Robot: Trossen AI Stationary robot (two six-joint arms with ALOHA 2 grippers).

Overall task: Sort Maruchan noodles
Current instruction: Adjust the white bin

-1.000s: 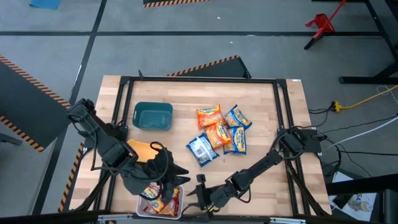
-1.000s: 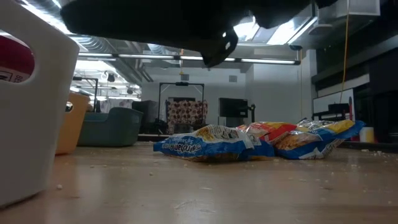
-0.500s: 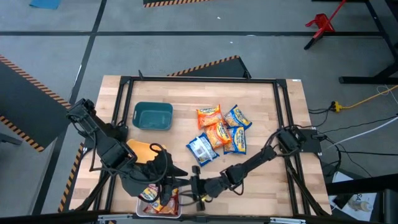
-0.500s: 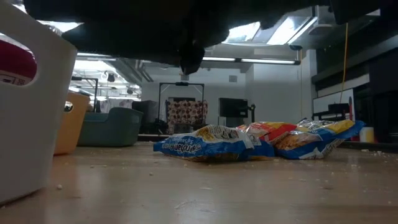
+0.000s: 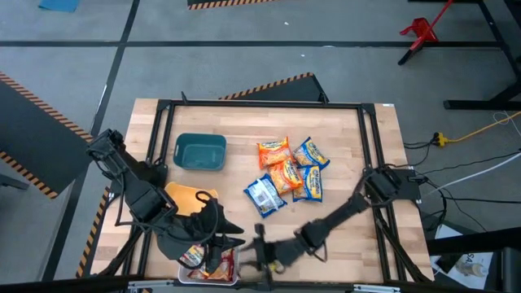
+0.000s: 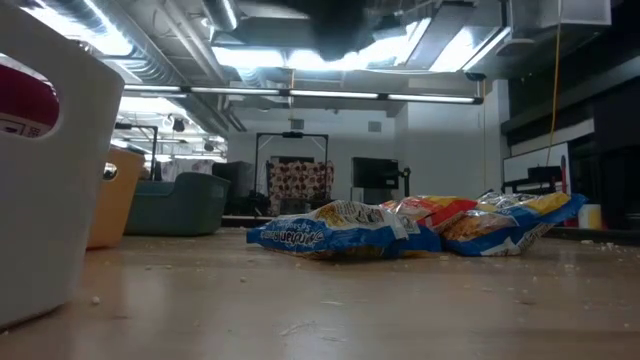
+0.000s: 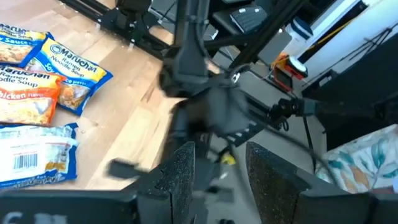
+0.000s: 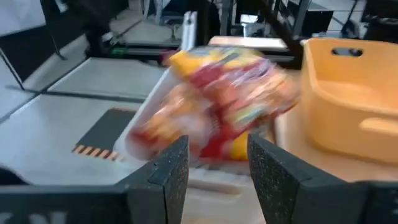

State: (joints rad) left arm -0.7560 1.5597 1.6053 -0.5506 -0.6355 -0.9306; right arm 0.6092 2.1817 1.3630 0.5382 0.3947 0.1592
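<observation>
Right end effector has risen a little and still hangs just beside the white tray; low view is clear of arms.

Nearest: left end effector above the white tray, fingers part-open; whether it grips, cannot tell. Right fingers part-open, nothing between them; red packet just ahead, by the yellow tray.

Mid-bench: loose packets, touching and overlapping. Teal tray farther.

Judgement: packets light, crinkly, slippery, brittle inside; pinch an edge seam, gently.
</observation>
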